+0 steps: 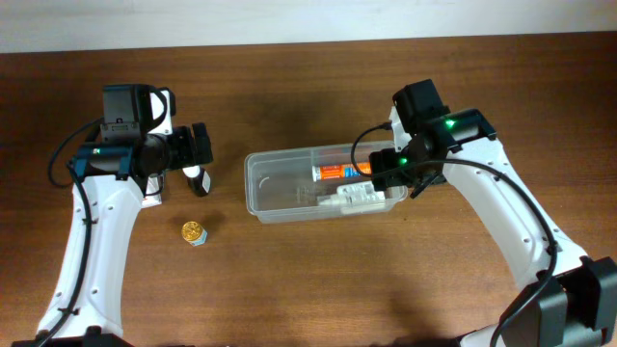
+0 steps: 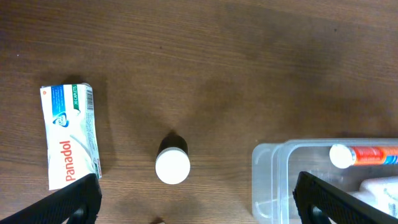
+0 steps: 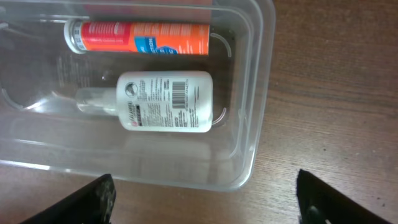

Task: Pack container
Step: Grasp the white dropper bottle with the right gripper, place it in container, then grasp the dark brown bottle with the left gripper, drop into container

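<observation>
We've got the container [image 1: 323, 183] dead centre of the overhead frame on the table [image 1: 308, 289]. It is open, with an orange tube [image 1: 339, 173] and a white bottle [image 1: 362, 196] lying in its right half. The right fingers [image 3: 93, 199] hang spread wide over that right end, holding nothing. The left fingers [image 2: 68, 202] are just as wide apart and empty, above the loose things at the left of the frame.

Here are our worries, big to small. The container looks light, so a finger catching its rim could skid it sideways. The Panadol packet [image 2: 68, 137] lies flat, and we reckon it will be awkward to pinch. The small white-capped bottle [image 2: 172, 163] stands upright, so a glancing touch could topple it and send it rolling. The gold-topped jar [image 1: 195, 232], lower left, is smaller again and easy to miss.

The table is dark, smooth wood grain, which we judge gives little grip. A pale wall strip [image 1: 308, 19] runs along the top edge.
</observation>
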Robot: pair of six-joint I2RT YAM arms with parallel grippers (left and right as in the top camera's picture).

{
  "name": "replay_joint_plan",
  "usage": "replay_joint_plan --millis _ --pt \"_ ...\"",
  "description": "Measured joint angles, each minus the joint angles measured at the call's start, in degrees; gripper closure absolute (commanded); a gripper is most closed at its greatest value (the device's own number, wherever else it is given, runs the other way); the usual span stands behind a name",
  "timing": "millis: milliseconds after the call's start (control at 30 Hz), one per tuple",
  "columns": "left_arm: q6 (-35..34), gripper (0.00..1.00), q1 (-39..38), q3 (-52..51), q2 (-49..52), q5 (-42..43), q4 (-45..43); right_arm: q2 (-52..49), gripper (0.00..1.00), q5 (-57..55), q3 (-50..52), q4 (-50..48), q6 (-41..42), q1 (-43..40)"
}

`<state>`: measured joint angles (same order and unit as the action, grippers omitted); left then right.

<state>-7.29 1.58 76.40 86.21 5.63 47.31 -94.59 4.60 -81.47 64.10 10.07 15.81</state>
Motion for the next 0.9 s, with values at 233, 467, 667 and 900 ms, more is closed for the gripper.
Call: replay_joint_plan --millis 233,467,667,900 --pt "-0.02 0.01 0.0 0.0 0.0 0.0 0.0 1.42 0.02 -6.75 -7.26 1.62 2.21 -2.1" --pt "-0.02 0.0 0.0 0.0 0.0 0.0 0.0 7.45 0.02 -5.42 -10.97 4.9 4.87 -19.76" --pt "-0.02 0.01 0.0 0.13 1.97 -2.01 -0.13 5.07 0.02 -1.84 -9.92 9.01 3.23 -25.66" --pt "0.24 0.19 0.0 0.26 11.41 -3.04 -0.37 3.74 0.02 -0.74 -4.96 8.87 2.78 -25.86"
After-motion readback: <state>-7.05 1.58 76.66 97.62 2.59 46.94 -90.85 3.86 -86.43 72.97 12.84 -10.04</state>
